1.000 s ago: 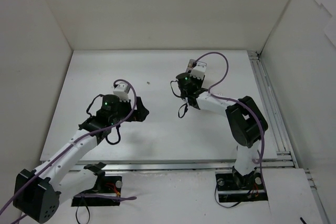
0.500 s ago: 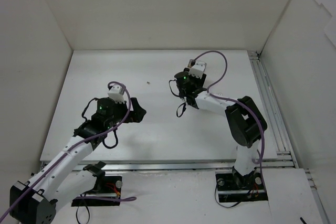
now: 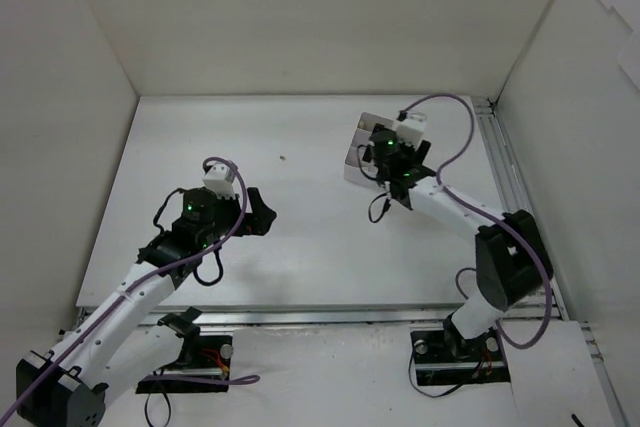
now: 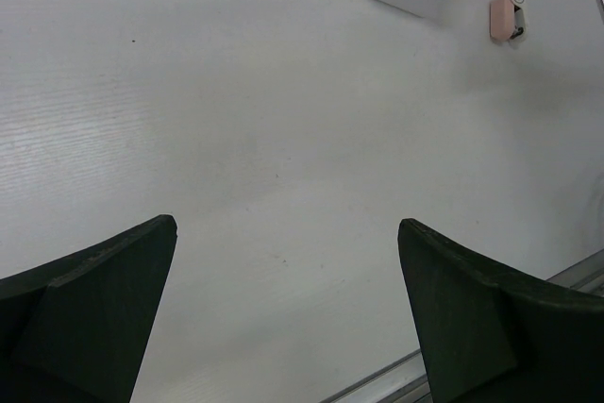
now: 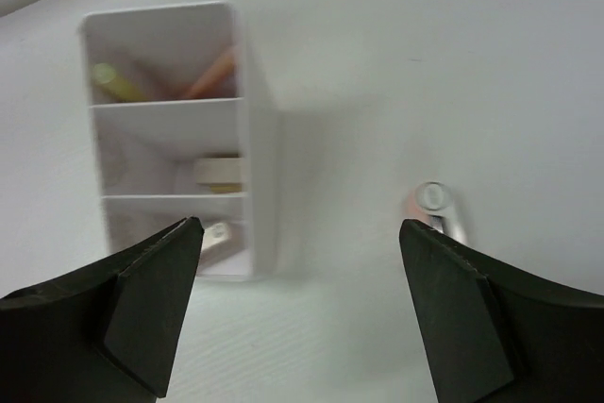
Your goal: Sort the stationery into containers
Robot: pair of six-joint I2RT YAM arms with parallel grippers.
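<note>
Records the right pincer (image 5: 299,224) shifted a little to the right within the last second, partly uncovering the white three-compartment plastic box (image 5: 170,129) in the overhead view. Finds its fingers wide apart, gripping nothing, poised above the tabletop (image 5: 396,63) between the box and a small pink piece with a round white end (image 5: 432,207), lying near the box at its 4 o'clock. Notes a yellow-green pen (image 5: 111,77) and an orange pen (image 5: 215,71) in the far compartment and a beige block (image 5: 219,172) in the middle one. Shows the left pincer (image 4: 287,222) likewise apart, empty, barely shifted. Judges the pink piece the last stray, and its pickup the next step.
</note>
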